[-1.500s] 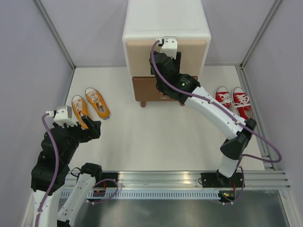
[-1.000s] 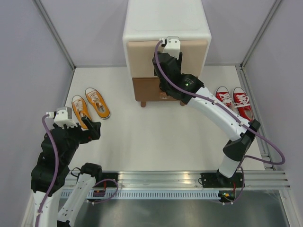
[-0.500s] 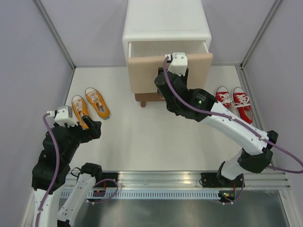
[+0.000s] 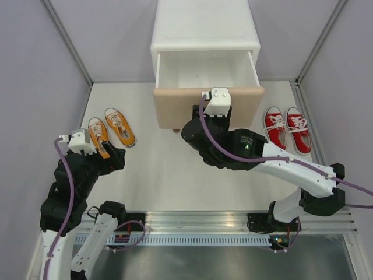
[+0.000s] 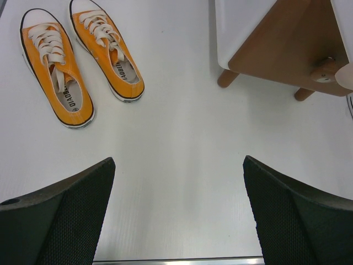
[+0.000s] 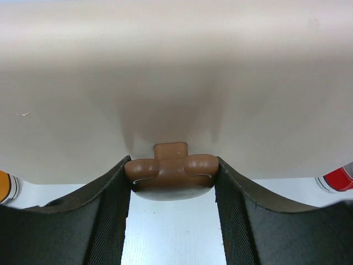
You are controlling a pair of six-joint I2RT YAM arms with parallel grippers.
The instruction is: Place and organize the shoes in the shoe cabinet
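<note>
At the open beige drawer (image 4: 175, 106) of the shoe cabinet (image 4: 204, 29), the right gripper (image 6: 172, 165) clamps the knob (image 6: 171, 171); the left gripper (image 5: 177, 163), front-left of the cabinet, gapes wide.

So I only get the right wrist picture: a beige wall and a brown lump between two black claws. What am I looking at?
Observer: The lump is a knob, pinched by the right gripper. From above, that wall is the front of the upper drawer, standing well out of the white cabinet.
Operator: Anything inside the drawer?
Observer: No. The top view shows only its bare white inside, no shoes.
Operator: Where are the shoes, then?
Observer: On the table: the red pair to the right of the cabinet, the orange pair to its left.
</note>
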